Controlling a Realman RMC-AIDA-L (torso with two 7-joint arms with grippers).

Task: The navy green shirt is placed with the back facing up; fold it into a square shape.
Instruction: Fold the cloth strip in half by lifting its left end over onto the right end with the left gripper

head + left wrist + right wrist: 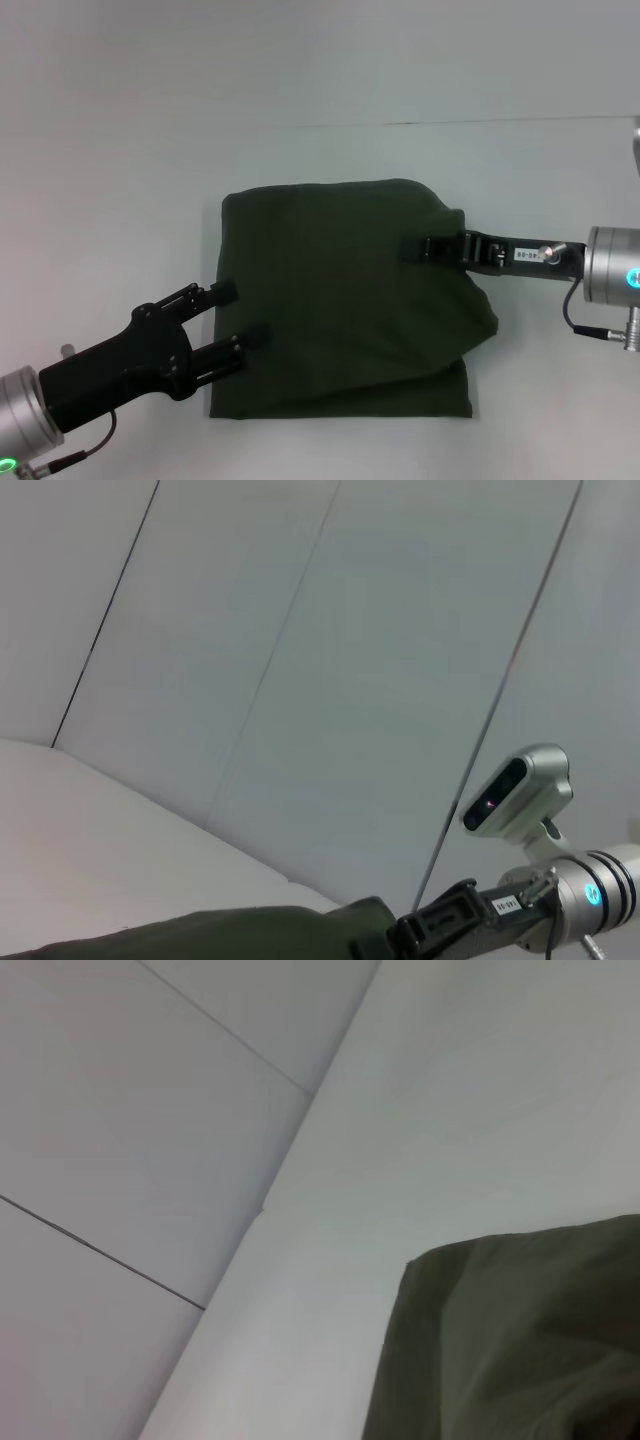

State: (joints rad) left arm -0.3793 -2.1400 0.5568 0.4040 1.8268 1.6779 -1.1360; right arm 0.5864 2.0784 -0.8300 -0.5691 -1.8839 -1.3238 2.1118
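White counter (120, 180) fills the head view, meeting a pale panelled wall at the far edge; the wrist views show the same wall with thin dark seams.

Left arm: enters from the near left corner, forearm angled up toward the centre. Left tool (240, 312) stands wide, its two black fingers spread apart, the tips over the left edge of the navy green shirt (330, 290). Whether the tips touch the cloth cannot be determined.

Right arm: reaches in level from the right edge, silver wrist with a lit ring, black link extended toward the centre. Right tool (418, 247) sits at the upper right part of the shirt, where fabric is raised and draped against it. Its fingers are pinched together on a gathered fold of the navy green shirt.

Shirt condition: lies at the centre of the counter, plain dark olive, partly folded into a rough rectangle. Left and near edges are straight and flat. The right side is lifted and bulges outward, with a diagonal crease running down toward the near left corner.
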